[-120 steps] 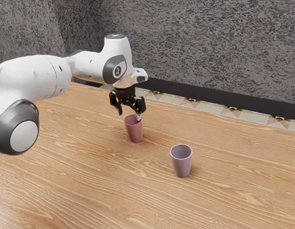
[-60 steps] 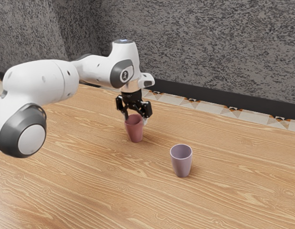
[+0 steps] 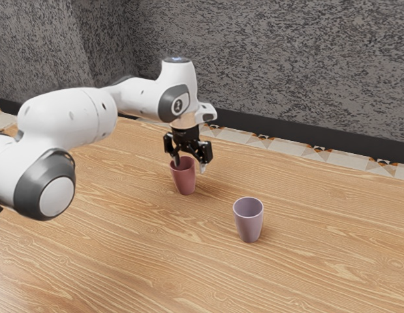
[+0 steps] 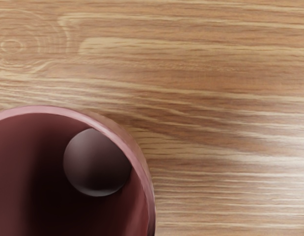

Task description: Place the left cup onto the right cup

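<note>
Presently the black gripper (image 3: 189, 162) hangs at the rim of the pink cup (image 3: 184, 177), fingers spread, gripping nothing. That cup stands on the wooden tabletop (image 3: 123, 248), apart from the purple cup (image 3: 248, 219). Grasping seems in hand; next, lower and pinch the wall.

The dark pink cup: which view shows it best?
The exterior view: the dark pink cup stands upright, seen from rim to base, under the claw. The wrist view shows part of its rim and inside.
</note>
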Motion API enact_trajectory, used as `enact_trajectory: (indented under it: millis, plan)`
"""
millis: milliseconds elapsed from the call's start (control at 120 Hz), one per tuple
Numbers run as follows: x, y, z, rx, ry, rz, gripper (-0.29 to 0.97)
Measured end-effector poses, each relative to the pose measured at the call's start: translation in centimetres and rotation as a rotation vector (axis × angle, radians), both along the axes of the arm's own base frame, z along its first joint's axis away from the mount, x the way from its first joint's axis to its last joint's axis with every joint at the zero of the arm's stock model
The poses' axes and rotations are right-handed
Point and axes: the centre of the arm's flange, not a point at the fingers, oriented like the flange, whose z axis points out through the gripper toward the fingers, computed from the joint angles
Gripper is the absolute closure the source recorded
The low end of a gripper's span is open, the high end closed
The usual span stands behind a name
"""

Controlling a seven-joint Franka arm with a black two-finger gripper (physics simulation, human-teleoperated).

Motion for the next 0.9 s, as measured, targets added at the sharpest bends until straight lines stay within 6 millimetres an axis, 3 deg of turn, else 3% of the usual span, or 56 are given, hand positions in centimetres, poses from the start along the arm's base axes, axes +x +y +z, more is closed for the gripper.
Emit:
enact_trajectory:
  millis: [300,900]
  plan:
    - [0.1,0.2,-1.4,0.006,0.018,0.008,0.13]
    - [0.0,0.6,-2.2,0.015,0.029,0.024,0.59]
